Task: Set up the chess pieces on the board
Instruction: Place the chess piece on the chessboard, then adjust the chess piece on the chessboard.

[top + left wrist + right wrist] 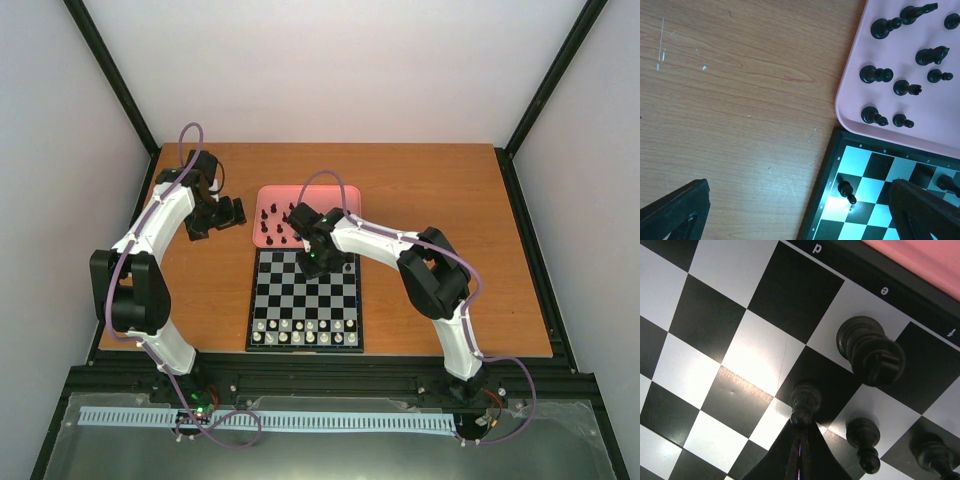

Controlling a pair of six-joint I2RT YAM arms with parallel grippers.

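The chequered board (305, 300) lies at mid table, with the pink tray (345, 195) touching its far edge. Several black chess pieces (272, 222) lie in the tray, which also shows in the left wrist view (900, 102). My right gripper (318, 258) is low over the board's far rows. In the right wrist view it (801, 427) is shut beside the head of a black pawn (805, 399) standing on a dark square. A larger black piece (870, 350) and two pawns (863, 437) stand beside it. My left gripper (800, 220) is open and empty above the bare table left of the tray, near a standing black pawn (846, 190).
White pieces (305, 332) fill the board's two near rows. Bare wooden table (450, 230) lies right of the board and left of it (730, 100). Black frame posts stand at the table's corners.
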